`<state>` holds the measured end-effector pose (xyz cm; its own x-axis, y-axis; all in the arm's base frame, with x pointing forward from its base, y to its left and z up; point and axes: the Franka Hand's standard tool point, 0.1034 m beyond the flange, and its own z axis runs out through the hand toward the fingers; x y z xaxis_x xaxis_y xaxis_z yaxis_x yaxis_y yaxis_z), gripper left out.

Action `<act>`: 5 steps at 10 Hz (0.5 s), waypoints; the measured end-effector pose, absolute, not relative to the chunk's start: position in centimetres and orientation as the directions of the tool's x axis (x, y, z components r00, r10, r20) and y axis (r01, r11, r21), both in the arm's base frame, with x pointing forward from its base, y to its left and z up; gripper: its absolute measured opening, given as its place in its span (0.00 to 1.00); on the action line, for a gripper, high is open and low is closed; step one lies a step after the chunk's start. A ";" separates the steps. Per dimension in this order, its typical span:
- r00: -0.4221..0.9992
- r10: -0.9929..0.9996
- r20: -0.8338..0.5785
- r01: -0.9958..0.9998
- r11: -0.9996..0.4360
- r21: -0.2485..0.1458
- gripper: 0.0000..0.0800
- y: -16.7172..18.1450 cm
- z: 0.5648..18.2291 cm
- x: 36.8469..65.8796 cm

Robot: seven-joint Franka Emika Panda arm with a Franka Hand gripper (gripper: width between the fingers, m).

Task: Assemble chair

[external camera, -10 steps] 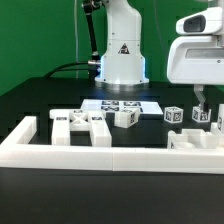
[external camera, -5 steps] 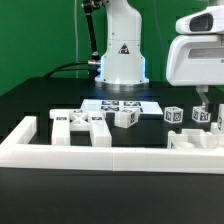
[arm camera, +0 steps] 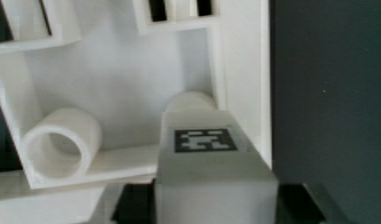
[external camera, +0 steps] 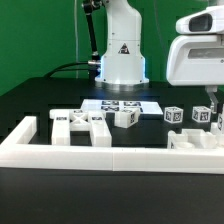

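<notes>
The hand has been closed within the last second. From mostly open, it is now clenched on a tagged chair part, which is gripped between its fingers close against the white border frame. A round piece is seen just beside the hand, in the frame's corner. Most of the other chair pieces are spread loose on the table, well apart from the hand. The grasp is judged made.
</notes>
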<state>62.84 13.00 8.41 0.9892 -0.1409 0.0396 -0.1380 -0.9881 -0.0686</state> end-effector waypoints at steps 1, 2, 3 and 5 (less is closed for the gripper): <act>0.975 -0.220 0.034 -0.217 -0.973 -0.072 0.36 13.0 8.4 62.8; 0.956 -0.292 0.028 -0.290 -0.954 -0.075 0.36 13.1 8.4 62.8; 0.926 -0.378 0.021 -0.375 -0.924 -0.078 0.36 13.1 8.4 62.8; 0.852 -0.524 0.006 -0.522 -0.849 -0.082 0.36 13.1 8.4 62.8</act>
